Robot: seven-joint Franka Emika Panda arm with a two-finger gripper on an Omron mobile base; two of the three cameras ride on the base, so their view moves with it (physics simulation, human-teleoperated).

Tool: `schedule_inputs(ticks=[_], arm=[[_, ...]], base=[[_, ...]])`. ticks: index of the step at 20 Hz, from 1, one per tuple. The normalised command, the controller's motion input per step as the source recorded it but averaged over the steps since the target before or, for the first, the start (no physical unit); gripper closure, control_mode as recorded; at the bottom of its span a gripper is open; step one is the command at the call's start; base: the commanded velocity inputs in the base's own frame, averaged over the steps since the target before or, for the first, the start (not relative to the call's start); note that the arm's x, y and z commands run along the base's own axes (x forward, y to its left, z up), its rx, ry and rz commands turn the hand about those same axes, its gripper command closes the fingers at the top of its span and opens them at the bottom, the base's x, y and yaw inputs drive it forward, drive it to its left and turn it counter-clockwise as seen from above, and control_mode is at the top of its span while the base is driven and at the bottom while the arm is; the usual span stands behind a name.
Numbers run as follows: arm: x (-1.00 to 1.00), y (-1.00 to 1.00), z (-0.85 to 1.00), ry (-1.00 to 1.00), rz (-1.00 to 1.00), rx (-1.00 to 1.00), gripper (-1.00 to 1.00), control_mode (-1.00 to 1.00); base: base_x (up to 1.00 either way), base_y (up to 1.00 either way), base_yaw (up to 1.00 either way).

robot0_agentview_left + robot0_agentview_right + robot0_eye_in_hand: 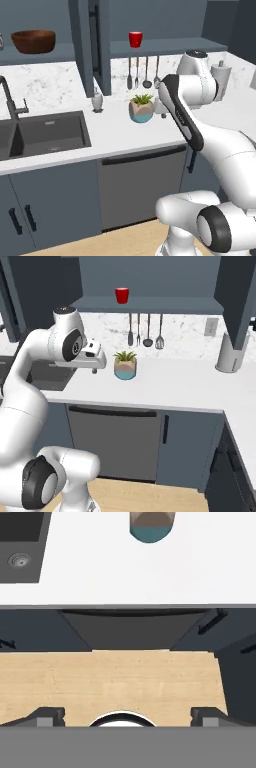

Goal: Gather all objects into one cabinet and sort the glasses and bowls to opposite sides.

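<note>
Hovering above the floor in front of the white bench point(190, 383), your pincer point(127, 716) stands spread wide, empty. Small bright red cup point(135, 39) sits on the cabinet shelf, right of the wide dark brown wooden bowl point(33, 41).

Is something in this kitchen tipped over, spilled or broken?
Nothing stands out. The red cup and the wooden bowl stand upright on cabinet shelves, and the potted plant stands upright on the counter.

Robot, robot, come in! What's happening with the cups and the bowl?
Gripper open, empty. Small bright red cup on cabinet shelf; wide dark brown wooden bowl on neighbouring shelf. Nothing blocking.
</note>
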Motion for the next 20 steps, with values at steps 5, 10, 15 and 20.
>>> schedule_inputs(ticks=[5, 10, 15, 20], arm=[[0.0, 0.0, 0.0, 0.0, 0.0, 0.0, -1.0, 1.0], [0.0, 0.0, 0.0, 0.0, 0.0, 0.0, -1.0, 1.0], [0.0, 0.0, 0.0, 0.0, 0.0, 0.0, -1.0, 1.0], [0.0, 0.0, 0.0, 0.0, 0.0, 0.0, -1.0, 1.0]], base=[[0.74, -0.27, 0.0], [0.37, -0.57, 0.05], [0.2, -0.23, 0.05], [0.11, 0.53, 0.06]])
